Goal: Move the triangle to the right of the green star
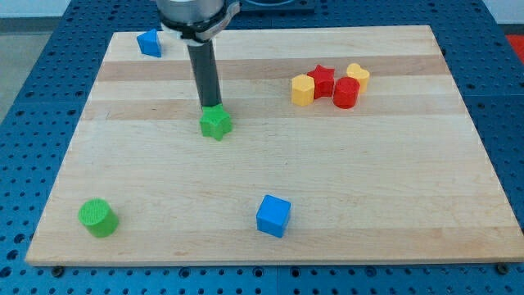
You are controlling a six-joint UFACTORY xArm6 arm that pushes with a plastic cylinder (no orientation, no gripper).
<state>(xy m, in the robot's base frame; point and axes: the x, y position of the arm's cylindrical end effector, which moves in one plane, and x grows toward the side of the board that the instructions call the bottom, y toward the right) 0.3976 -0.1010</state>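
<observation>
My tip (211,107): You see the rod come straight down from the view's top. It has no jaws to open or shut and it holds nothing. Its end sits right at the top edge of the green star, and you cannot tell if it touches.
Green star (216,123): It sits a little left of the board's middle, just under my tip.
Blue triangle (150,43): It is far off in the board's top left corner, near the edge. Its shape is small but easy to make out.
Arm: You only see its bottom part; the rest is cut off at the view's top.
Blue cube (273,215): It sits near the view's bottom, in the middle.
Green cylinder (97,217): It sits in the bottom left.
Red star (322,79), red cylinder (345,93), yellow hexagon block (302,89), yellow heart (358,75): They huddle close together at the top right.
Wooden board (393,180): All the blocks rest on it.
</observation>
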